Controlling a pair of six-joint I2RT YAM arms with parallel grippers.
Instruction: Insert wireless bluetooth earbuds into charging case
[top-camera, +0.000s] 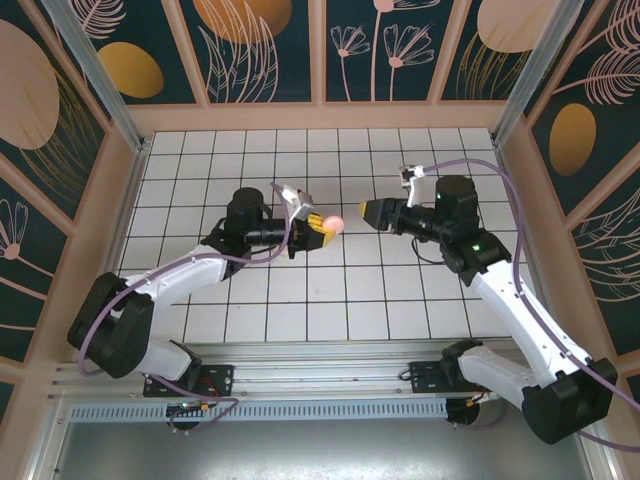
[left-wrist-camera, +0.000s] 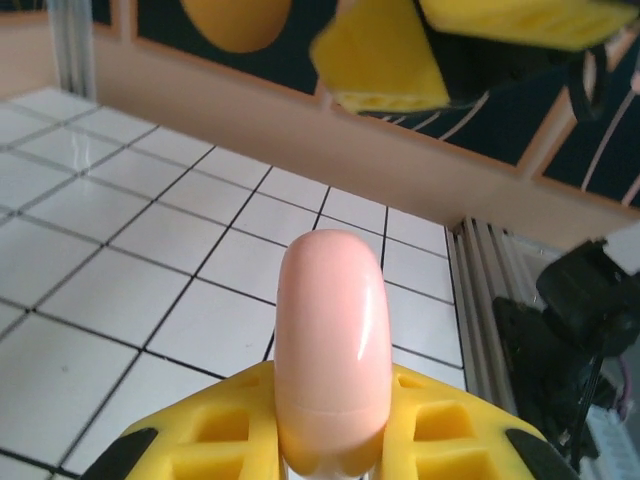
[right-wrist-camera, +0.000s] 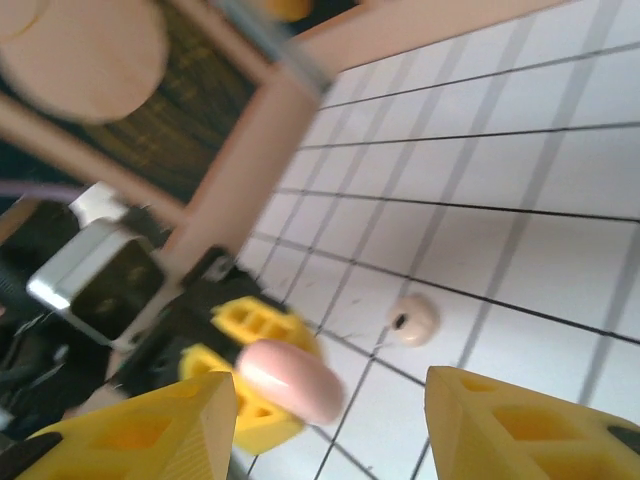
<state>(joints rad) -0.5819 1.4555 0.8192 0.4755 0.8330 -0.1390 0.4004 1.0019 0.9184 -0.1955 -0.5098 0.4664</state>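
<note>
My left gripper (top-camera: 318, 229) is shut on the pale pink charging case (top-camera: 333, 222) and holds it above the tiled floor at mid-table. In the left wrist view the case (left-wrist-camera: 331, 340) stands up between the yellow fingers (left-wrist-camera: 225, 430), and a thin seam runs across it near the grip. The right gripper (top-camera: 365, 212) faces the case from the right, open and empty, a short gap away. Its fingers (right-wrist-camera: 150, 430) frame the case (right-wrist-camera: 292, 381) in the right wrist view. One pale earbud (right-wrist-camera: 412, 320) with a dark spot lies on a white tile beyond the case.
White tiled floor (top-camera: 400, 290) with black grid lines, enclosed by peach-framed walls (top-camera: 320, 115) with dark floral panels. An aluminium rail (top-camera: 330, 355) runs along the near edge by the arm bases.
</note>
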